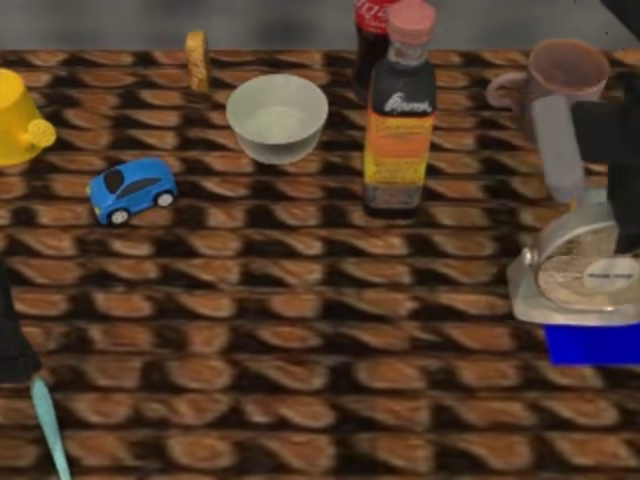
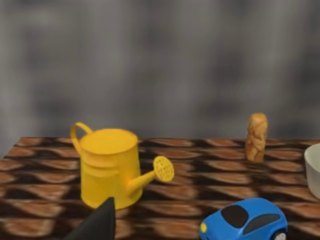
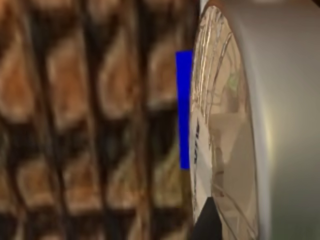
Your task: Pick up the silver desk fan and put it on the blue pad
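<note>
Wood-grain table (image 1: 300, 330), right edge: silver desk fan (image 1: 585, 275) stands upright, grille to the front, axis roughly horizontal, overlapping the blue pad (image 1: 592, 345). Right gripper (image 1: 612, 140) above it; finger state indiscernible. Left gripper (image 1: 20, 350) parked at left.

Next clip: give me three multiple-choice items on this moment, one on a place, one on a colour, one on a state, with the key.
1. Where is the silver desk fan?
A. top view's left edge
B. table centre
C. right edge, over the blue pad

2. What colour is the toy car?
A. blue
B. red
C. green

3. How does the bowl stand?
A. upside down
B. upright, nothing visible inside
C. filled with fruit

Key: 1 C, the fan overlaps the pad under the right gripper; 2 A, its body is blue; 3 B, its bare inside faces up. The left arm is parked at the left edge.
</note>
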`<action>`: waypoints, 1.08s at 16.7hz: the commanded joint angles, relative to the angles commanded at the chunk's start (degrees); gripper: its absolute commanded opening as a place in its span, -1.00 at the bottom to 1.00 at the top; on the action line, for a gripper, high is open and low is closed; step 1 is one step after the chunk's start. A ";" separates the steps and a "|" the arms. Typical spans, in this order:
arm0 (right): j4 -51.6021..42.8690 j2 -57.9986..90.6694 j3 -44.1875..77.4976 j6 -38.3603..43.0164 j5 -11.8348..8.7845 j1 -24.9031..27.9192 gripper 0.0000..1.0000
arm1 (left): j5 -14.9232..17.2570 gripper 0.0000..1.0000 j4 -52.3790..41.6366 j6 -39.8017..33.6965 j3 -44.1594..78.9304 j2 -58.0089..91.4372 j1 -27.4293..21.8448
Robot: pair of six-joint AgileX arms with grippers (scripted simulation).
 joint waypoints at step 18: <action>8.82 -2.87 -10.93 -9.00 -0.11 -6.02 -1.00 | 0.00 1.00 0.00 0.00 0.00 0.00 0.00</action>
